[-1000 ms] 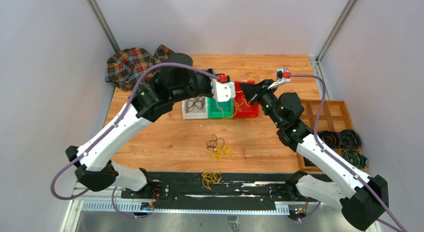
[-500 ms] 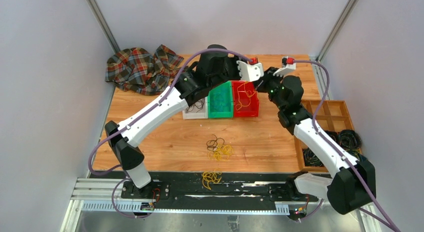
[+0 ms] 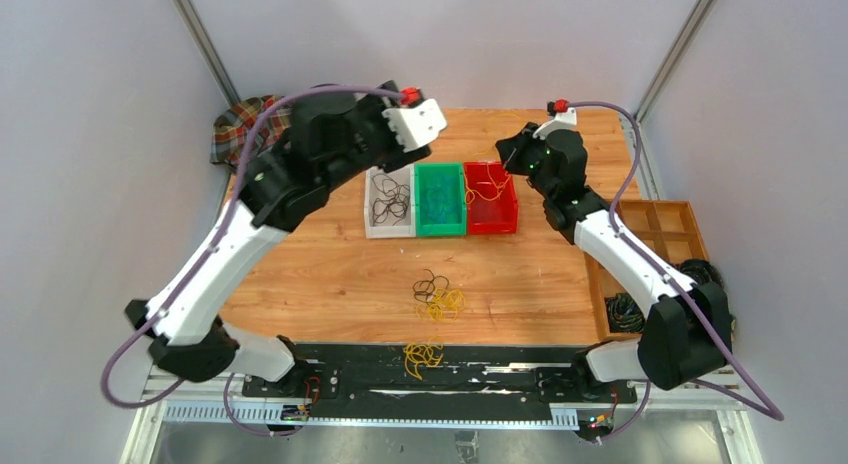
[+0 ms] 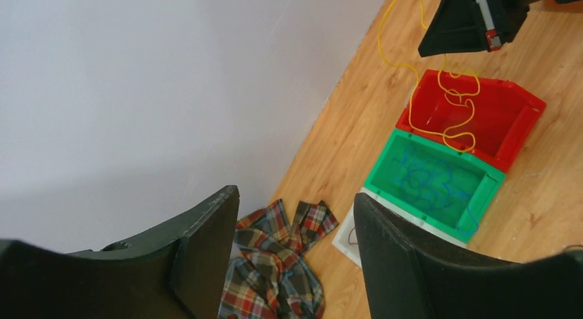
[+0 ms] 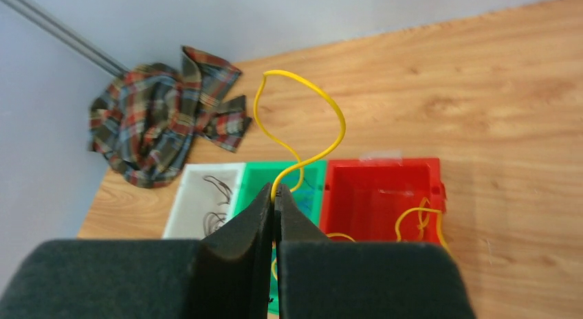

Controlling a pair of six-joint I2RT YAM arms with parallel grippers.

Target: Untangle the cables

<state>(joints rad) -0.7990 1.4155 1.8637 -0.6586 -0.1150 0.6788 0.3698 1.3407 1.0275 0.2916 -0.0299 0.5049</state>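
My right gripper (image 5: 275, 190) is shut on a thin yellow cable (image 5: 302, 119), which loops up above the fingertips. In the top view this gripper (image 3: 507, 156) hangs over the back of the red bin (image 3: 510, 222), and the yellow cable (image 3: 485, 189) trails down into it. My left gripper (image 4: 295, 195) is open and empty, high above the table's back left. A tangle of black and yellow cables (image 3: 437, 294) lies mid-table, with more yellow cables (image 3: 423, 354) on the black rail. The green bin (image 4: 481, 195) holds blue cables and the white bin (image 3: 370, 224) holds black ones.
A plaid cloth (image 3: 235, 129) lies bunched at the back left corner. A wooden compartment tray (image 3: 660, 229) with black wire coils (image 3: 625, 309) stands at the right edge. Walls close in on three sides.
My left gripper has opened and swung left, away from the right gripper. The right gripper stays shut on the yellow cable and has shifted toward the back over the red bin.
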